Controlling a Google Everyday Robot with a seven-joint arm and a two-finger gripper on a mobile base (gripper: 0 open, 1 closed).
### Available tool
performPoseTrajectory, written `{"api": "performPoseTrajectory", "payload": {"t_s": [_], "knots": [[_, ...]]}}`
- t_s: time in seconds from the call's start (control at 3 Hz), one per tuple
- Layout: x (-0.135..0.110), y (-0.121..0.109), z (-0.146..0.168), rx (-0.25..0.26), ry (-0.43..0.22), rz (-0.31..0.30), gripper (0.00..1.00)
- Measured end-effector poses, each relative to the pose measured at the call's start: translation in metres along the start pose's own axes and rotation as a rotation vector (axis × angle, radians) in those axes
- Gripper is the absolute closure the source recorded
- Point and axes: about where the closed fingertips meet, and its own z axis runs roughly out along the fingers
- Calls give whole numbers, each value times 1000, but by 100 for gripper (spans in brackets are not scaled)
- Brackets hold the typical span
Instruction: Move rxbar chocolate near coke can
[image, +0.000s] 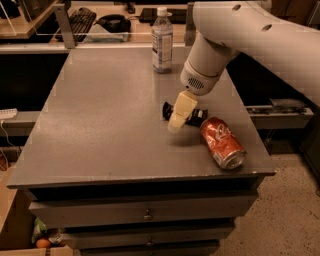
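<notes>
The rxbar chocolate (197, 116), in a black wrapper, lies flat on the grey table (100, 125) right of centre. Its middle is hidden behind my gripper (179, 116), which hangs from the white arm (235, 35) and stands over the bar, a little above the table top. It does not grip the bar. The red coke can (222, 142) lies on its side just right and in front of the bar, near the table's front right corner. The bar's right end is very close to the can.
A clear water bottle (162, 40) stands upright at the table's back edge, behind the gripper. Drawers (145, 215) run under the table top. A desk with a keyboard (80, 20) lies behind. The floor drops off at the right edge.
</notes>
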Motion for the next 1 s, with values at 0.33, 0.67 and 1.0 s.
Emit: {"api": "performPoseTrajectory", "payload": {"t_s": [0.33, 0.67, 1.0], "knots": [[12, -19, -20, 45, -36, 9, 0], [41, -63, -79, 184, -131, 23, 0], [60, -97, -130, 278, -248, 20, 0]]}}
